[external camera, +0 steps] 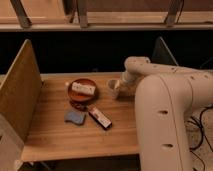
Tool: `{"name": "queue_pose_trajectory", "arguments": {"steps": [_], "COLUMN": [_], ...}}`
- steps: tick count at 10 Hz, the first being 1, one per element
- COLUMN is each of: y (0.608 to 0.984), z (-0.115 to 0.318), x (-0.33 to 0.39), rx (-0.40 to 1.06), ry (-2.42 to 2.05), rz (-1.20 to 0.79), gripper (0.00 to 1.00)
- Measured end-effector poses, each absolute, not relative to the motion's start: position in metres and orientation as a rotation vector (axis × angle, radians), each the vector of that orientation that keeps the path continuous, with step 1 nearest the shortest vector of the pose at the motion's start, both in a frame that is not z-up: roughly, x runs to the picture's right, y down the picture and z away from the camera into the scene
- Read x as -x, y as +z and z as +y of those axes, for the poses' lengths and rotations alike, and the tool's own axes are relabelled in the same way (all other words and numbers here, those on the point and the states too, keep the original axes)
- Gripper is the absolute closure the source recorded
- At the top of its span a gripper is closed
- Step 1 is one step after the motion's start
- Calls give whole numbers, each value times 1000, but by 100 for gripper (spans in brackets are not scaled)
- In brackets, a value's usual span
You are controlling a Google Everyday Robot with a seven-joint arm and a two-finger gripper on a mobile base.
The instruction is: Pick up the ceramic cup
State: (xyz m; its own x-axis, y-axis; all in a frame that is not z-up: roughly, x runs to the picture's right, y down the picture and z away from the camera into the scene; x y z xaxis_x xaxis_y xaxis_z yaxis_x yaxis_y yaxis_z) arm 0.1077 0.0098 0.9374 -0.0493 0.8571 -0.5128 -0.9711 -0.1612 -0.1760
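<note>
The ceramic cup (113, 88) is small and pale, and stands upright on the wooden table (65, 135) just right of the brown dish (82, 91). My gripper (121, 86) is at the cup's right side, at the end of the white arm (160, 95) that reaches in from the right. The arm hides most of the gripper.
The brown dish holds a pale rectangular item (83, 88). A blue sponge-like pad (75, 117) and a red-and-white bar (100, 118) lie in front of the dish. A tall wooden panel (20, 90) borders the table's left side. A dark panel stands at the table's right.
</note>
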Motion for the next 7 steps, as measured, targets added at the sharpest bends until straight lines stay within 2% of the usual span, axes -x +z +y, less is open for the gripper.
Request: {"name": "queue_pose_trajectory", "arguments": {"steps": [1, 2, 4, 7], "y": [937, 935, 923, 879], "z": [8, 6, -10, -47], "x": [-100, -96, -96, -112], "rx": [614, 621, 601, 511], "ry": [1625, 1619, 1616, 1643], "rz": [231, 217, 171, 69], "gripper": [77, 84, 88, 88]}}
